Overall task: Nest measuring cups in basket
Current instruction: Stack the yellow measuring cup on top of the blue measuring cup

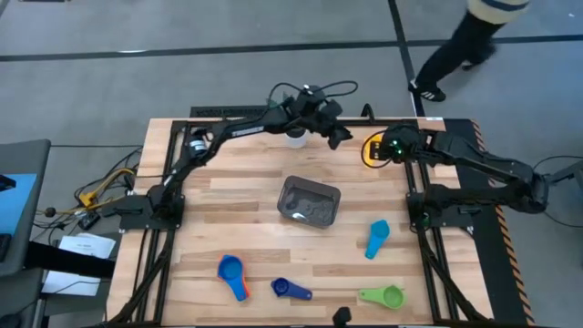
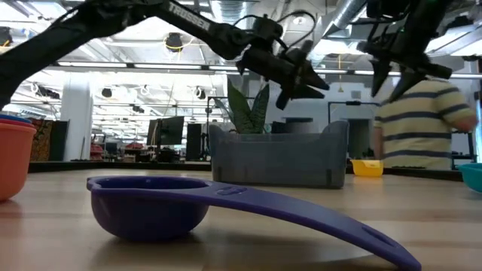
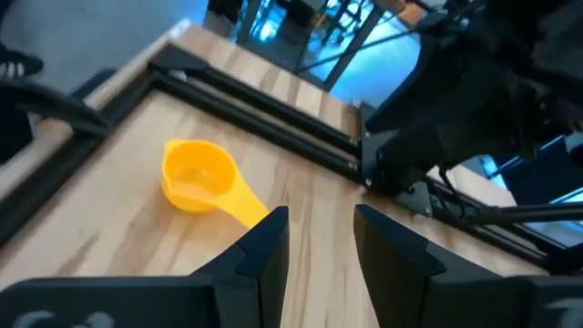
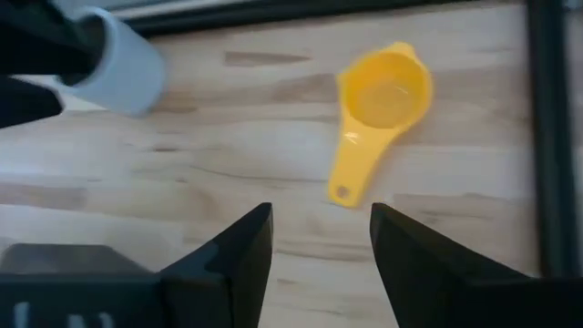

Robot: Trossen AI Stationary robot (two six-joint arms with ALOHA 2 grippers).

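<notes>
Only one word can be read in the views. Pale lettering is seen on the dark arm [image 2: 184,13] in the low view, and it reads "TROSSEN". A faint raised mark is seen on the handle of the dark blue measuring cup [image 2: 226,207] in the same view, and it is too indistinct to be read.
</notes>
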